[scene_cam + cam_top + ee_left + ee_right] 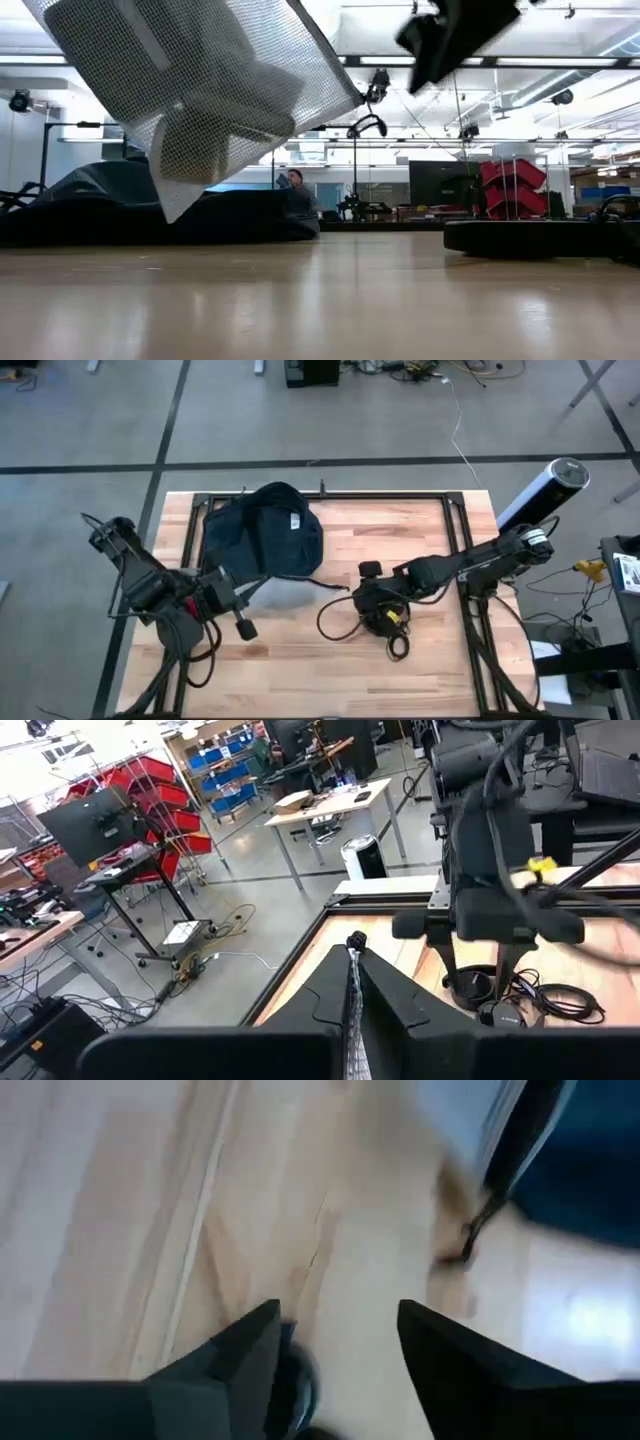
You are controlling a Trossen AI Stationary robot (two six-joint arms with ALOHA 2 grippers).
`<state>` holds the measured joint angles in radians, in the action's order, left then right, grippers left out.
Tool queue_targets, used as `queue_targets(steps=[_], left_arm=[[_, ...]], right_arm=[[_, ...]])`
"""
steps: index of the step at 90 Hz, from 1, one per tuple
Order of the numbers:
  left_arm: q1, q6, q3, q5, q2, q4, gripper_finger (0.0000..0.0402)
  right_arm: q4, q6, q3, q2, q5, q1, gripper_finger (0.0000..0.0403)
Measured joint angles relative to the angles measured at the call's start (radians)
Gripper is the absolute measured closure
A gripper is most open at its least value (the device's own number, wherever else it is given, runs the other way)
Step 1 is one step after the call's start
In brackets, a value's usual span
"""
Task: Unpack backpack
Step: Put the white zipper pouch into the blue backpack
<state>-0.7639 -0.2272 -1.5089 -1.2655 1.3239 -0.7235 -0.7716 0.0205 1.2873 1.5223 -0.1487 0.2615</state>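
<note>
Black headphones (pixel 380 610) with looping cables are lying on the wooden tabletop (pixel 300 660). A silvery mesh pouch (pixel 200 90) is hanging tilted above the tabletop.

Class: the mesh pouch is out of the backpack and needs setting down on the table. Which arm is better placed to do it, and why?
The left. Its gripper is shut on the mesh pouch, held above the table beside the backpack. The right gripper is open and empty, over the headphones.

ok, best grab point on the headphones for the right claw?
Probably the exposed stretch of band on the headphones, coming straight down. They lie flat with cables looping round them, so a side approach risks snagging. The right claw is open just beside them; the left claw pinches the mesh pouch.
</note>
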Motion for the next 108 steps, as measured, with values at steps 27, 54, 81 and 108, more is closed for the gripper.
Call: queue_targets(steps=[27,54,81,108], left_arm=[[0.000,0.000,0.000,0.030,0.021,0.000,0.0401],[0.000,0.000,0.000,0.043,0.024,0.001,0.0401],[0.000,0.000,0.000,0.051,0.024,0.001,0.0402],[0.004,0.012,0.000,0.053,0.024,0.000,0.0402]], right_arm=[[0.265,0.188,0.096,0.000,-0.066,-0.007,0.0196],[0.471,0.208,0.097,0.022,-0.024,-0.023,0.0133],[0.667,0.249,0.097,0.116,0.000,-0.076,0.0090],[0.757,0.206,0.097,0.194,0.123,-0.112,0.0169]])
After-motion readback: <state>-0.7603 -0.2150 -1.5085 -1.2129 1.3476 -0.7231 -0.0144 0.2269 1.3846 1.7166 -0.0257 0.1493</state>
